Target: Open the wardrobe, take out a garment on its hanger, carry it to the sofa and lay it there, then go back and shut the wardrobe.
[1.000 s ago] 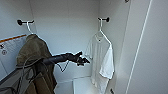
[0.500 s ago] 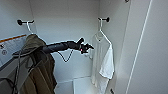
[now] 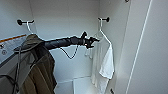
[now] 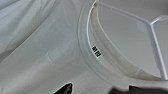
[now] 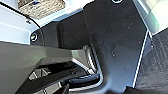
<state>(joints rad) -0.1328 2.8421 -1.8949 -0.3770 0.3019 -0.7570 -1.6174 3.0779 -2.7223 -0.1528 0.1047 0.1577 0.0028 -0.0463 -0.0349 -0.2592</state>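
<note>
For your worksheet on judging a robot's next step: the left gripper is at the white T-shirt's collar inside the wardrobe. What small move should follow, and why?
Probably ease the left gripper slightly up to the thin white wire hanger, because the hanger hangs from the black side hook and the white thin-fabric T-shirt drapes on it.

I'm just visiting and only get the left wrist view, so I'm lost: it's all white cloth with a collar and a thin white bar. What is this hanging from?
Observer: The head view shows the T-shirt on a white hanger, hooked over a dark peg on the wardrobe's right inner wall.
Operator: Where is the arm carrying my camera?
Observer: The left arm comes in from the left, and the left gripper is right at the hanger, near the collar.
Operator: Anything else hanging in there?
Observer: An olive-brown coat hangs on the left, under a second dark peg.
</note>
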